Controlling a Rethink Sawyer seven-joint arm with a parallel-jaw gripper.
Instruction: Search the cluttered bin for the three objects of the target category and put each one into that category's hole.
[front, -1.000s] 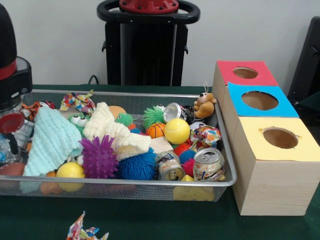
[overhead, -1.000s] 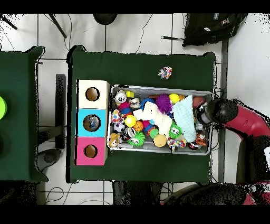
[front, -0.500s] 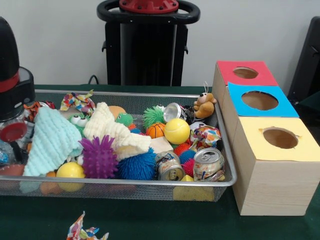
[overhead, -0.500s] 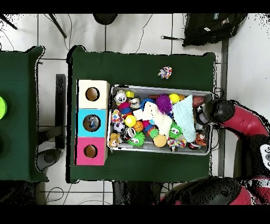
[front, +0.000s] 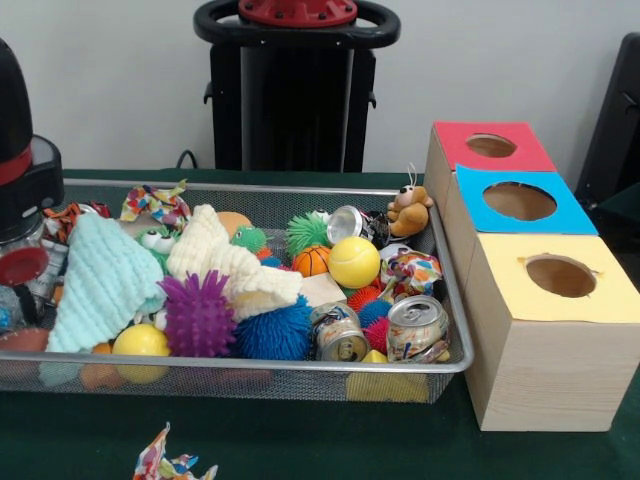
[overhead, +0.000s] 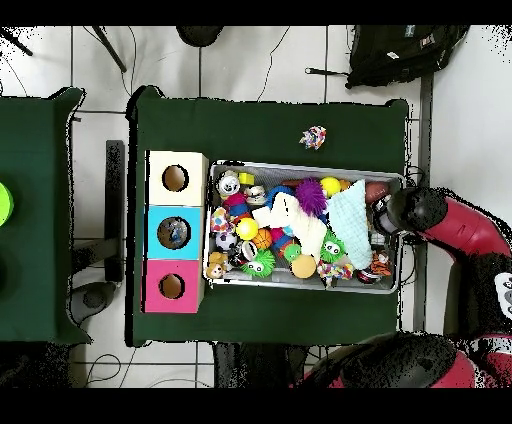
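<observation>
Green cloth (front: 300, 440) covers the table, with a scrap of patterned fabric (front: 172, 465) lying nearest, just outside the wire bin (front: 250, 368). Cans (front: 415, 327), balls (front: 353, 262) and cloths (front: 100, 282) crowd the bin beside the three-hole box (front: 540, 330) (yellow, blue, red). My gripper (front: 22, 255) hangs over the bin's end; I cannot tell whether it is parted.

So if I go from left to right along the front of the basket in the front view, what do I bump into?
Yellow ball → purple spiky ball → blue spiky ball → tipped can → upright can → yellow-topped box.
</observation>
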